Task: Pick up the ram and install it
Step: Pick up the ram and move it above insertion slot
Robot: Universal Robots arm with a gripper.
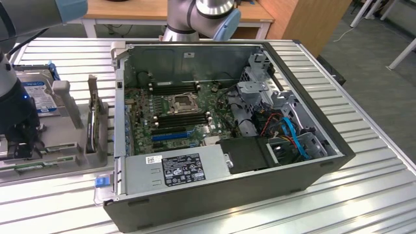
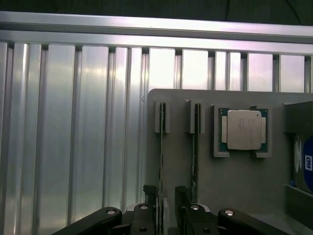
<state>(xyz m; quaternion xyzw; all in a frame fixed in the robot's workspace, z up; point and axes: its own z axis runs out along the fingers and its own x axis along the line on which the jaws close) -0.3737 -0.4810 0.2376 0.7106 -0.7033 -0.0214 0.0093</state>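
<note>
While the ram [image 2: 161, 147] stands on edge in the grey holder [image 2: 234, 181] near the processor chip [image 2: 243, 129], the gripper [image 2: 165, 192] sits low over it, jaws apart, one finger either side, not clamped.

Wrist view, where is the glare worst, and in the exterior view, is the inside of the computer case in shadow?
Wrist view: strong glare washes out the ribbed table beyond the holder plate, which is evenly lit. Exterior view: bright streaks cross the table beside the computer case; the motherboard inside sits in dimmer light.
</note>
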